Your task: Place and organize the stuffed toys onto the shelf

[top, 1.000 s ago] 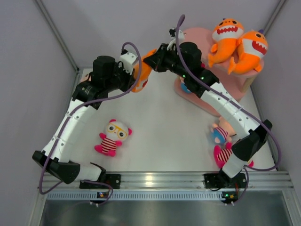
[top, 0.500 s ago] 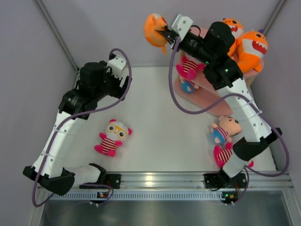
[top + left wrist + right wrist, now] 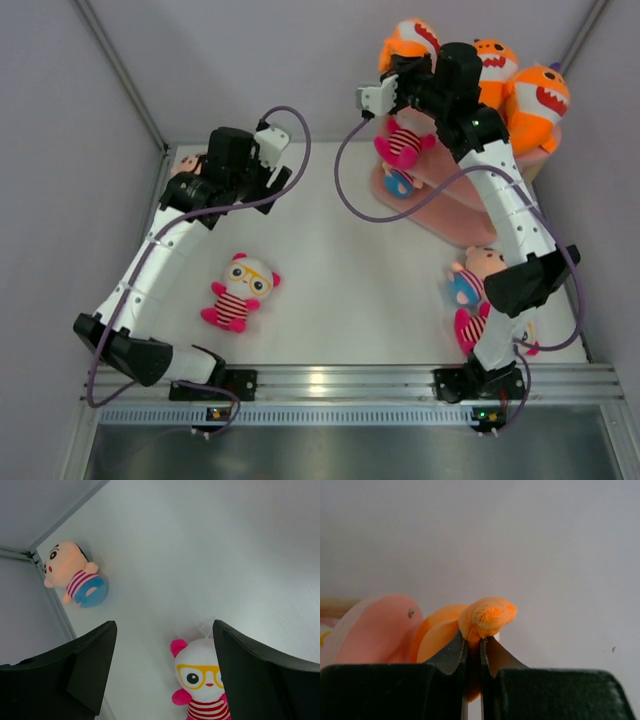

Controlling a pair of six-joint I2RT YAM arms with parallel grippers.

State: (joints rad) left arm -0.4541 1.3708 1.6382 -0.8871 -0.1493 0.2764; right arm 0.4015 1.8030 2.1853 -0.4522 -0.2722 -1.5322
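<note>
On the far-right shelf [image 3: 415, 212] two sharks [image 3: 540, 98] and two dolls [image 3: 400, 145] are set, a third shark [image 3: 408, 40] is clamped at its top by the right gripper [image 3: 474, 642], and four more dolls [image 3: 238, 292] are left on the table [image 3: 340, 260], the left gripper [image 3: 164, 625] spread wide and empty.

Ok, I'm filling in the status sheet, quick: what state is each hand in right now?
Left hand: open, holding nothing.
Right hand: closed on the orange shark.
</note>
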